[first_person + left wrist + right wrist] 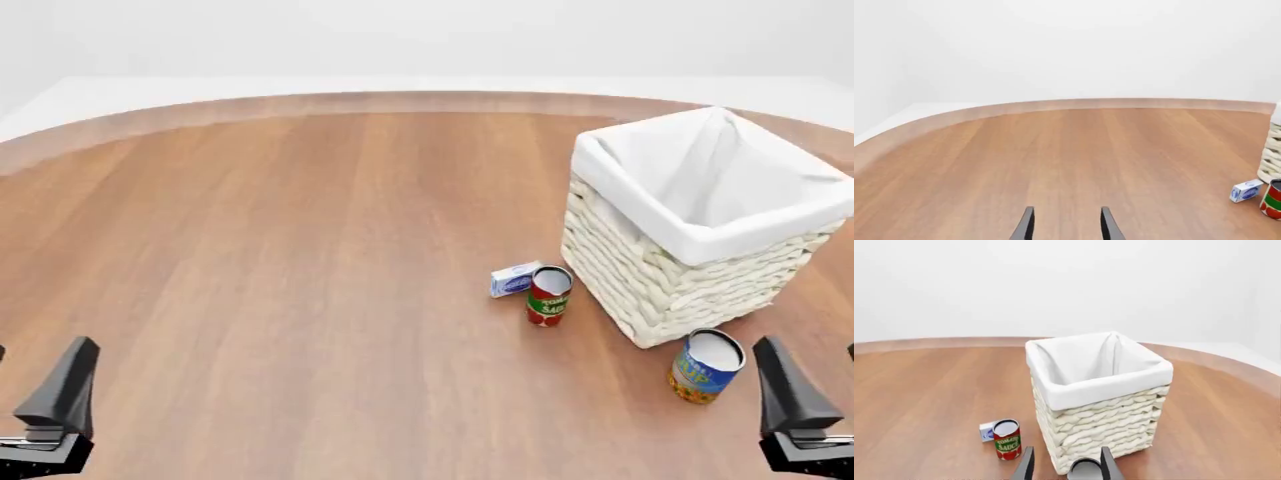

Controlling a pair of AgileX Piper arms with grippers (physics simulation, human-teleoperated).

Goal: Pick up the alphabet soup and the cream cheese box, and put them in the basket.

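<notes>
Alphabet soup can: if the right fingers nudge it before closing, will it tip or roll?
The alphabet soup stands upright, short and wide, so it probably slides rather than tips. It looks rigid. If knocked over, its round side would likely roll, perhaps against the basket beside it.

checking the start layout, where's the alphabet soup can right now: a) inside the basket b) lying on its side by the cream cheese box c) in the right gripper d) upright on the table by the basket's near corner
d: the alphabet soup stands upright on the table, beside the basket.
</notes>
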